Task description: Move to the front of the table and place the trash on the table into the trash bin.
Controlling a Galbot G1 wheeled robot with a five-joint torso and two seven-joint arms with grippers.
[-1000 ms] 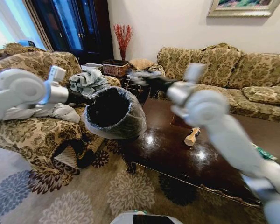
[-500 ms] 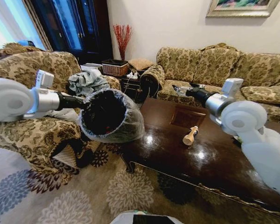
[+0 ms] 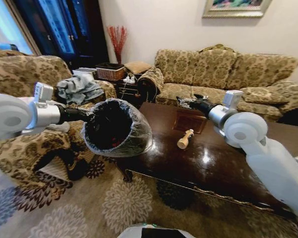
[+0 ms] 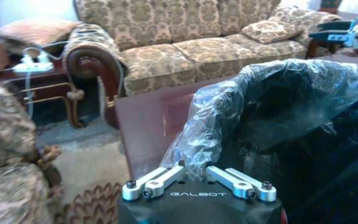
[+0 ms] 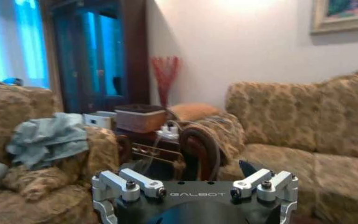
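Bright blue daylight comes from the tall windows (image 5: 67, 51) on my left side, and they glow so much that they look washed out. My head view bends at the edges, so the sofa (image 3: 223, 69) and walls curve, and white shiny spots of glare sit on the dark glossy table (image 3: 208, 163). My wrist views look soft and a bit fuzzy, the trash bin (image 4: 303, 135) is very dark inside, and its plastic bag (image 4: 229, 121) shines pale where light hits it.

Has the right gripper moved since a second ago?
Yes. The right gripper has swung rightward, from beside the trash bin to above the table's far edge.
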